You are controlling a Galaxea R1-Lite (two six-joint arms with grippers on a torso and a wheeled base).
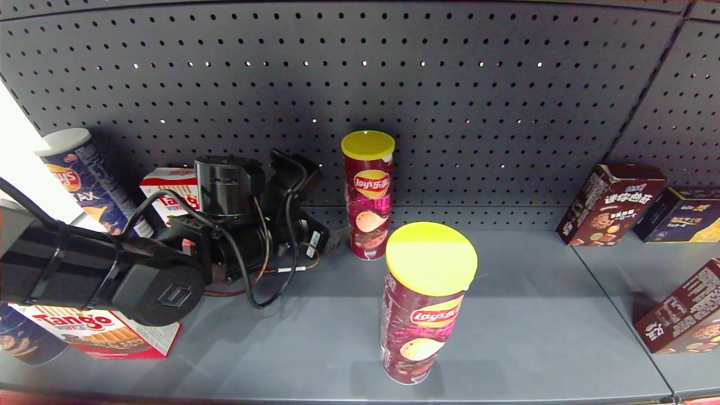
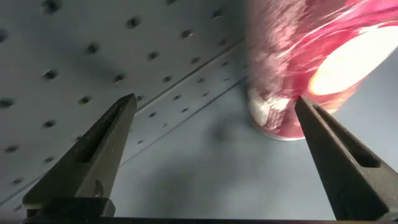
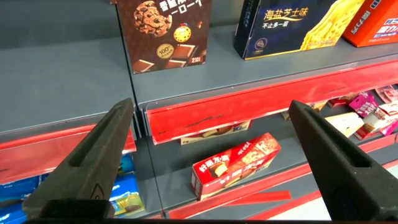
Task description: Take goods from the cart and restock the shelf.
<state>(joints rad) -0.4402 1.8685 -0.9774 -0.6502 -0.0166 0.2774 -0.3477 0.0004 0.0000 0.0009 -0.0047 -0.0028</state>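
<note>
Two maroon chips cans with yellow lids stand upright on the grey shelf point(image 1: 534, 315). The rear can point(image 1: 368, 197) is close to the pegboard back; the front can point(image 1: 424, 304) is nearer the shelf's edge. My left gripper point(image 1: 336, 237) lies low on the shelf just left of the rear can, open and holding nothing. In the left wrist view the left gripper point(image 2: 216, 101) has its fingers spread, with the rear can's base point(image 2: 286, 112) just beyond one fingertip. My right gripper point(image 3: 212, 104) is open and empty, facing lower shelves.
A blue chips can point(image 1: 84, 180) and wafer boxes point(image 1: 169, 194) point(image 1: 107, 334) sit at the left. Brown cookie boxes point(image 1: 610, 205) point(image 1: 683, 315) and a dark blue box point(image 1: 683, 222) stand at the right. A red box point(image 3: 236, 165) lies on a lower shelf.
</note>
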